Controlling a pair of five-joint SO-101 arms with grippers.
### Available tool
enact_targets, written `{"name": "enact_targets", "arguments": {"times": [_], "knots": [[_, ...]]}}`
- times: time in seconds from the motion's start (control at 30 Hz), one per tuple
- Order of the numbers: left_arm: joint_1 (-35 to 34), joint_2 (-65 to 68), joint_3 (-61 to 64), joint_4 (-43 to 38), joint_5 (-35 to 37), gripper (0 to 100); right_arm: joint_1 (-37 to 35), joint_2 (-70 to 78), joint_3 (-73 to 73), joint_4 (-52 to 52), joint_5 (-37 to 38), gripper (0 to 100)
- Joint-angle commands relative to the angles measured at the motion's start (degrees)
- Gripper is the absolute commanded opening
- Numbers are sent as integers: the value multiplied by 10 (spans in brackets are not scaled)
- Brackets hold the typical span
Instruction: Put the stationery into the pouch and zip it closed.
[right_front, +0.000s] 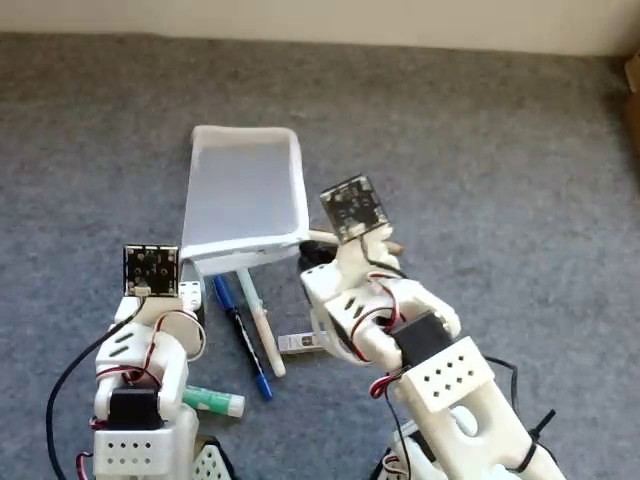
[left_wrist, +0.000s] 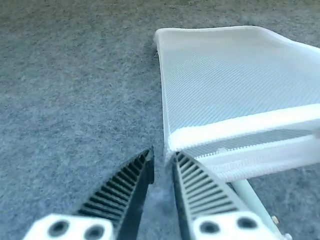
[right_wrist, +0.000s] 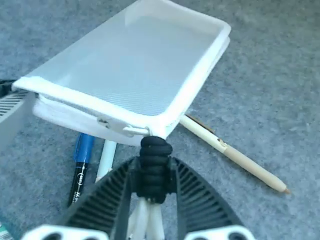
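Observation:
A white mesh pouch (right_front: 245, 195) (left_wrist: 235, 85) (right_wrist: 135, 70) lies in the middle of the grey carpet, its zipper end (right_wrist: 120, 129) towards the arms. My right gripper (right_front: 315, 262) (right_wrist: 154, 161) is at the pouch's near right corner, shut on the black ribbed zipper pull. My left gripper (right_front: 192, 285) (left_wrist: 162, 159) is at the near left corner, slightly open with nothing between its fingers. A blue marker (right_front: 242, 335) (right_wrist: 82, 160) and a white pen (right_front: 262, 325) (right_wrist: 105, 160) lie in front of the pouch. A beige pen (right_wrist: 232, 152) lies beside it.
A green-capped glue stick (right_front: 213, 402) lies by the left arm's base. A small white item (right_front: 300, 343) rests near the right arm. Bare carpet (right_front: 500, 170) stretches to the right and behind the pouch.

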Motion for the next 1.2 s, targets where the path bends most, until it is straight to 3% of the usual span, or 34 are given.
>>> {"name": "enact_targets", "arguments": {"times": [0.0, 0.27, 0.5, 0.6, 0.8, 1.17], "knots": [[-16, -7, 0, -11, 0, 63, 37, -23, -4, -25, 0, 5], [-16, -7, 0, -11, 0, 63, 87, -24, -6, -37, -48, 5], [-12, -7, 1, -11, 0, 67, 50, -25, -4, -33, -32, 5], [-15, -7, 7, -33, 0, 95, 21, -25, -7, 0, 1, 5], [-15, -5, 10, -37, 22, 261, 7, -26, -10, 62, 6, 5], [-7, -2, 10, -36, 40, 274, 1, -26, -104, 183, 38, 5]]}}
